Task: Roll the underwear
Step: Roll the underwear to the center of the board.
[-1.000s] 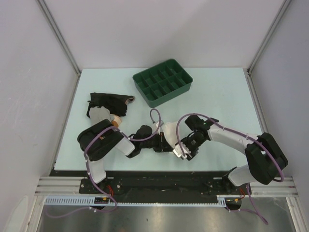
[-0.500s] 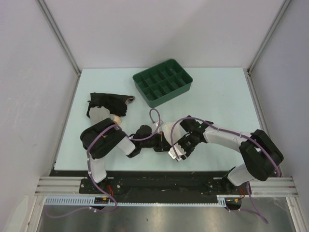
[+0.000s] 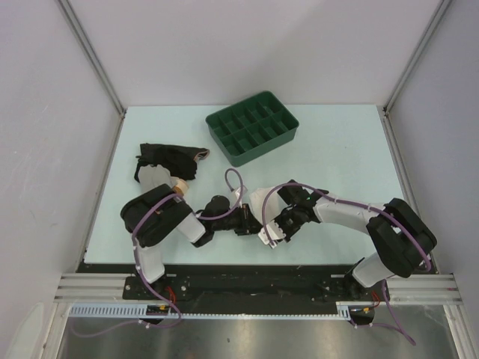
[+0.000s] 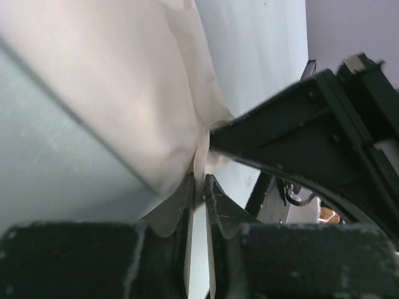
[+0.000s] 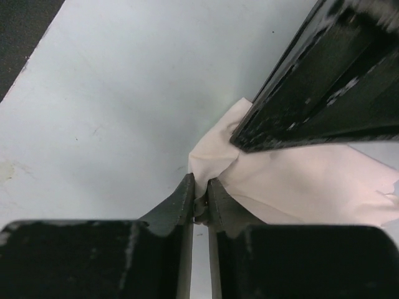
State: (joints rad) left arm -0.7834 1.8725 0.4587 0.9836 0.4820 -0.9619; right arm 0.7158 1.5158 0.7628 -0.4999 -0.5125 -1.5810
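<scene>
The cream underwear (image 3: 261, 200) lies near the table's front centre, mostly hidden under both arms in the top view. My left gripper (image 3: 252, 223) is shut on a thin fold at its edge; the left wrist view shows the cloth (image 4: 124, 81) pinched between the fingertips (image 4: 201, 180). My right gripper (image 3: 271, 228) is shut on another edge fold of the cloth (image 5: 312, 180), pinched at the fingertips (image 5: 199, 190). The two grippers sit close together, almost touching.
A green compartment tray (image 3: 252, 127) stands at the back centre. A black garment with an orange-brown piece (image 3: 166, 160) lies at the left. The table's front edge (image 3: 247, 263) is just in front of the grippers.
My right gripper has moved down and closed on the cloth's edge. The left arm has shifted only slightly.
</scene>
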